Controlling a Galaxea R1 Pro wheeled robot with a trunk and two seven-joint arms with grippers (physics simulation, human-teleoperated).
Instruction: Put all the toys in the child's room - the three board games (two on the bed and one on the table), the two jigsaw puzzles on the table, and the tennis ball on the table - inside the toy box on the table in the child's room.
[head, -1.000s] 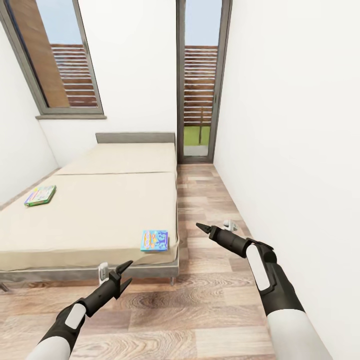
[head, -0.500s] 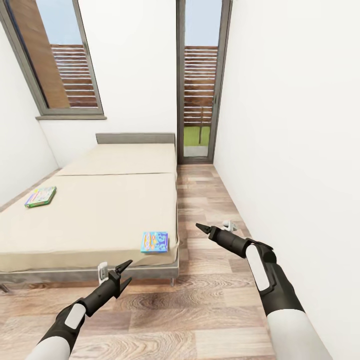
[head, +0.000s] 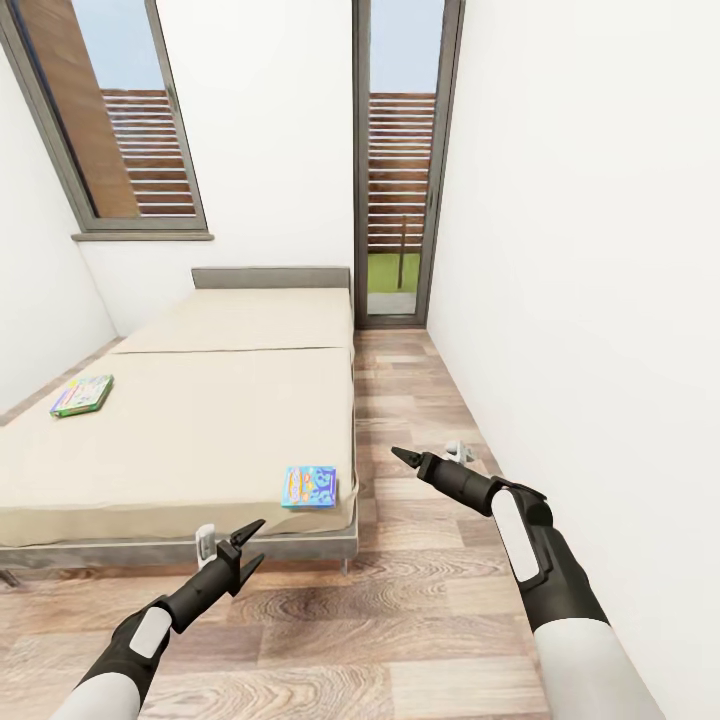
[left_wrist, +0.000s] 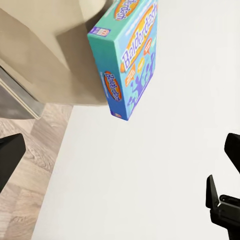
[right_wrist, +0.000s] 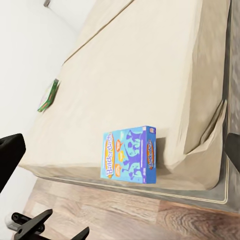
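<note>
The blue board game (left_wrist: 131, 55) lying at the near right corner of the bed (head: 200, 440) carries the one readable title: "Balderdash", in white-edged purple letters on an orange banner along its cover (seen closest from the left wrist camera). Smaller print on its orange badges and side panel is too fine to read. The green board game (head: 81, 394) at the bed's left edge shows no legible lettering.

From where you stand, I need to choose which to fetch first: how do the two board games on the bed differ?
The blue board game lies at the bed's near corner, close to the left gripper; the green board game lies by the far left edge. The blue one bears purple lettering; the green one's print is too small to read. Both lie flat.
</note>
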